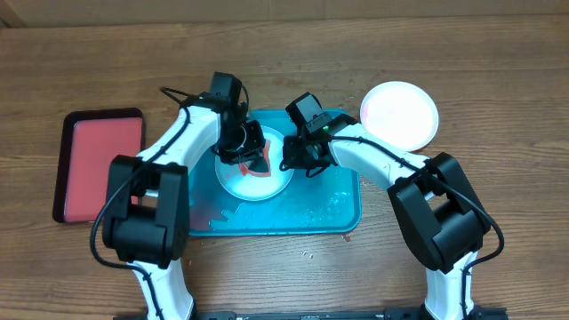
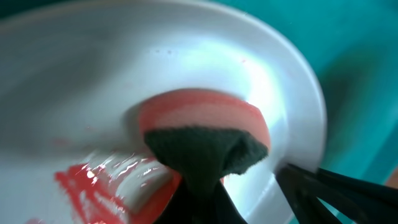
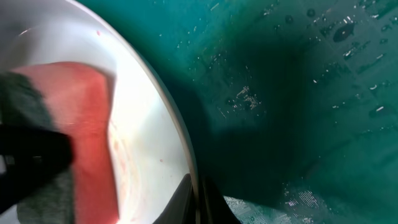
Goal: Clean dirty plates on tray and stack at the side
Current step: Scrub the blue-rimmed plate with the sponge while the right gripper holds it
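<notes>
My left gripper (image 1: 242, 144) is clamped tight on the sponge (image 2: 205, 121), pressing its red face into the pale plate (image 2: 124, 56), which lies on the tray (image 1: 342, 209). My right gripper (image 3: 196, 200) is pinched closed on that plate's rim to steady it. A red smear (image 2: 93, 183) sits just beside the sponge and the dish looks wet. If I scrub hard, I judge the rim could slip from my right fingers and the plate skate or tip. Pushing the smear outward might carry it over the edge. The tray floor is beaded with droplets (image 3: 323, 37), so it is slick. Beyond it a second plate (image 1: 399, 114) rests on the wooden table (image 1: 498, 80), with a red tray (image 1: 98, 164) far left. Nothing of the room shows.
</notes>
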`<state>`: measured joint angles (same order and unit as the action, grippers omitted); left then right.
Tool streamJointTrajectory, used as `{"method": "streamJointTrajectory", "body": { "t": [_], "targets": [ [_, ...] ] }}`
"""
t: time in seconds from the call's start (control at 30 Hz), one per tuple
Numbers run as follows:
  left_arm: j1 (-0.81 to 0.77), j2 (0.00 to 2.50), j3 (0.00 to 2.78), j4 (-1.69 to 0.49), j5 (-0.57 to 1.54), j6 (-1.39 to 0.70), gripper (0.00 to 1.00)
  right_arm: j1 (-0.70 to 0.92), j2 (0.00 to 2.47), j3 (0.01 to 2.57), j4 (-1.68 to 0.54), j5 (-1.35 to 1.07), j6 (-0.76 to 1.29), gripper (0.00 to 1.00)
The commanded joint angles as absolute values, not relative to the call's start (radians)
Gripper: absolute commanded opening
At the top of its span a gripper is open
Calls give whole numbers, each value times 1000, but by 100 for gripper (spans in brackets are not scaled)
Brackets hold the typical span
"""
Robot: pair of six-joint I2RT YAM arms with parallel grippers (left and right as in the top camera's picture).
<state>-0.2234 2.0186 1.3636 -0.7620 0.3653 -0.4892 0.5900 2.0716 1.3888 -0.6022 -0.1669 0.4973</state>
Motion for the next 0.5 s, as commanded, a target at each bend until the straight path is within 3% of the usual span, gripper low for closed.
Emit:
{"method": "streamJointTrajectory", "body": {
  "t": [0.0,0.3,0.47],
  "targets": [
    [-236,2065,1359,-781,307,-507,4,594,2088,1394,-618,-131,498,4],
    [-198,2063,1472,-1026,-96,-524,4,594,2088,1394,-623,-131,498,4],
    [-197,2063,1548,-1063,-134,-524,4,594,2088,1394,-623,-131,498,4]
  ]
}}
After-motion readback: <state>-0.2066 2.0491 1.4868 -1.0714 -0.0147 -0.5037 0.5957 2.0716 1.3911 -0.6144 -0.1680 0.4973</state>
